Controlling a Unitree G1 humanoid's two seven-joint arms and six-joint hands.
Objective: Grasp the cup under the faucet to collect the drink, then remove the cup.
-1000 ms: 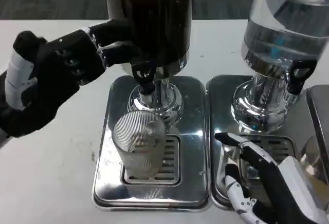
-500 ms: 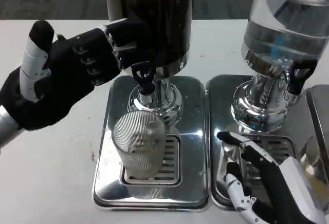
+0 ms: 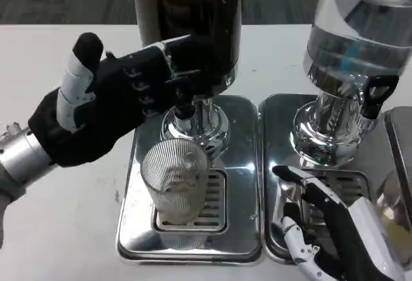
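Nearest you, your right robot hand (image 3: 335, 239) hovers with fingers spread, empty, above the right drip tray (image 3: 273, 165). The ribbed cup (image 3: 175, 179) stands on the left tray's grate (image 3: 215, 197) under the faucet (image 3: 183, 100). Beyond, your left robot hand (image 3: 112, 104) reaches the dark dispenser (image 3: 193, 17), fingers at the tap; whether it grips, you cannot tell.

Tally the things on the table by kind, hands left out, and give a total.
Drink dispensers: 2, one dark, one clear
Tap levers, black: 2
Steel drip trays: 3
Ribbed clear cups: 1
Total: 8
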